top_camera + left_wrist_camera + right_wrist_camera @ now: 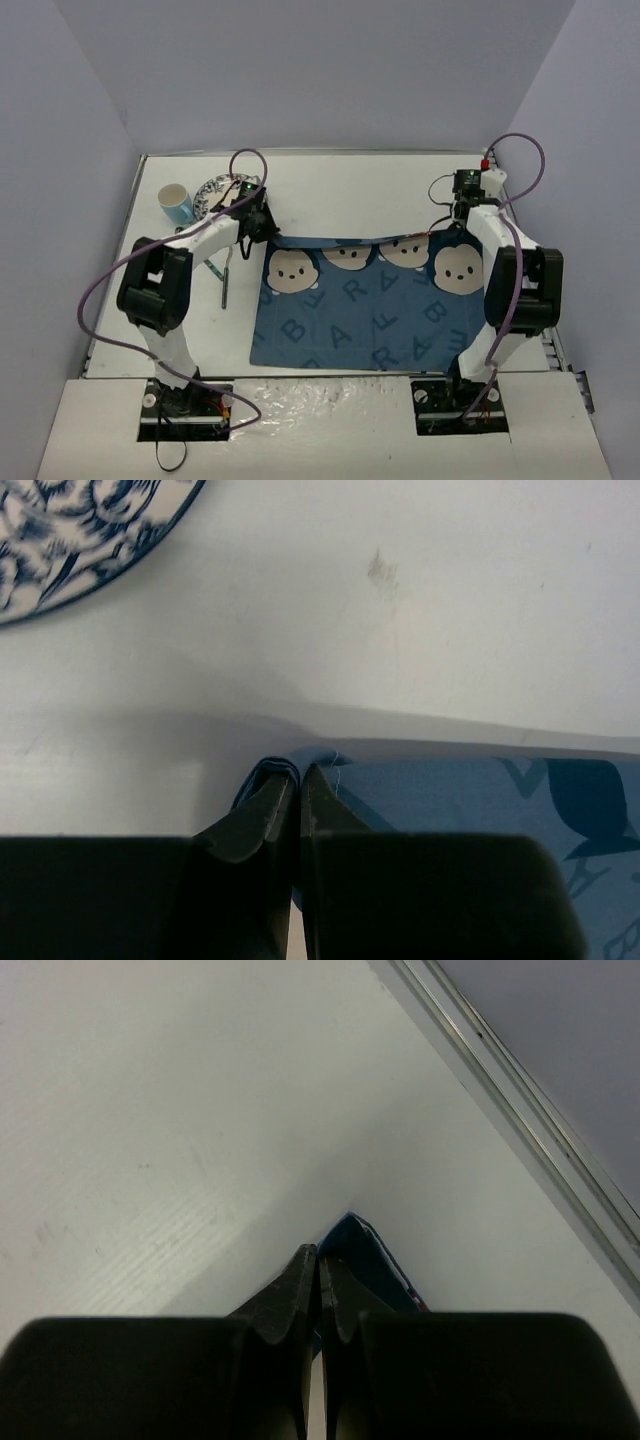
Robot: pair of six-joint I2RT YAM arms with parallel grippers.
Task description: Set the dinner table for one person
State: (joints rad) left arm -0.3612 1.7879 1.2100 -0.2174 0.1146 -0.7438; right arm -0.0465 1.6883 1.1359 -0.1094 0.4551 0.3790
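Surroundings: Pale lavender walls are closing in the white tabletop (pixel 350 195) (pixel 400 630) (pixel 150 1110) on three sides. Its thin metal rim (pixel 520 1110) is running past the right claw on the right.
Left claw (pixel 264 232) (pixel 298 780): It is closed and is pinching the far-left corner of the placemat, with a small bunch of blue fabric poking out between the tips.
Right claw (pixel 456 226) (pixel 318 1260): It is closed and is gripping the far-right corner of the placemat, with a blue point of cloth showing just past the tips.
Placemat (pixel 370 320) (pixel 480 800) (pixel 365 1245): This blue cloth with cartoon faces and letters is stretching between the two claws. Its body is lying behind them on the tabletop, and its far edge is casting a shadow ahead of the left claw.
Plate (pixel 213 190) (pixel 70 530): This blue-patterned plate is sitting ahead and left of the left claw, apart from the cloth.
Cup (pixel 175 203): It is standing upright, further left than the plate.
Utensil (pixel 226 275): This slim metal piece, type unclear, is lying behind and left of the left claw, beside the placemat's left edge.
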